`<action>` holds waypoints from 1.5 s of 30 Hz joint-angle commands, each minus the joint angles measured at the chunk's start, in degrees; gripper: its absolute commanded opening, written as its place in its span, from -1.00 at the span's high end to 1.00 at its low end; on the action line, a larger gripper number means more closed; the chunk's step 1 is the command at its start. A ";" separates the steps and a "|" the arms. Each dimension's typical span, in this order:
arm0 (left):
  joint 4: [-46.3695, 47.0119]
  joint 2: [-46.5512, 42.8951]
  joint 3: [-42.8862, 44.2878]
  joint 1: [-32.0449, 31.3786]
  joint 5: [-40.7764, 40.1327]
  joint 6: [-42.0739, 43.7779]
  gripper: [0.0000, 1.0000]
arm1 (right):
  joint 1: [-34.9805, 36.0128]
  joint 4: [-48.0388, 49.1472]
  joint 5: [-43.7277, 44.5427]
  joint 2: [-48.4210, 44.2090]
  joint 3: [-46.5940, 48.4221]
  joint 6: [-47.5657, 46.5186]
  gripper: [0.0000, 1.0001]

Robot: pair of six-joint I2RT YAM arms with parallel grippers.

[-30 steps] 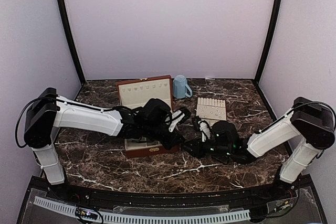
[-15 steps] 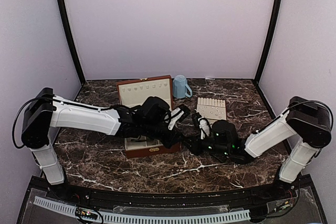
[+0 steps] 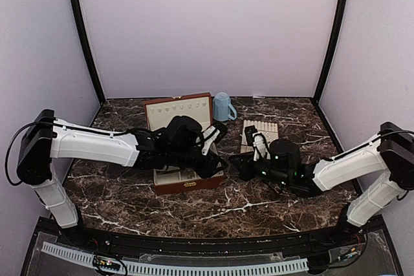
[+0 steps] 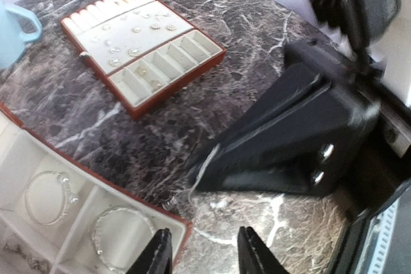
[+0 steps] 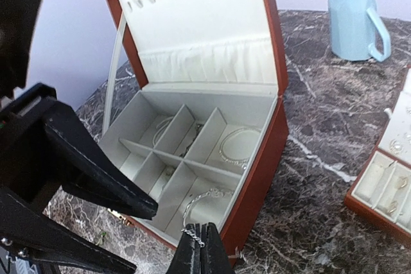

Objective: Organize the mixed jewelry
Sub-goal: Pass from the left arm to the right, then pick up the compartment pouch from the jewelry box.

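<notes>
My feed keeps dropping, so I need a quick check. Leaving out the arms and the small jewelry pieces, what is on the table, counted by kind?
Box: 1
Tray: 1
Mug: 1
Total: 3

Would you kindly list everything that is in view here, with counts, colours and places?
table: one, dark marble, under everything.
jewelry box: one, reddish-brown, cream-lined, lid open, left of centre.
bracelets: several, silvery, in the box's compartments.
slotted tray: one, cream, right of the box.
small pieces: several, silvery, on the tray.
mug: one, pale blue, behind box and tray.
left gripper: one, black, open, beside the box.
right gripper: one, black, shut, at the box's near edge.
</notes>
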 commanded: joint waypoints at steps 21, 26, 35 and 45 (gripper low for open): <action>-10.74 -23.25 -9.42 21.85 -0.27 23.31 -0.20 | 0.35 -38.47 9.90 -2.43 32.00 -7.04 1.00; -7.83 -17.01 -8.05 23.46 -1.94 26.46 0.04 | 0.35 -40.47 9.40 -1.13 36.67 -8.55 1.00; 3.19 -9.00 -7.90 23.52 -6.88 33.96 0.01 | 0.35 -42.28 8.19 -0.56 41.25 -11.18 1.00; 13.54 -4.49 -11.34 23.51 -8.44 41.03 -0.09 | 0.35 -42.95 8.24 -1.13 44.13 -12.54 1.00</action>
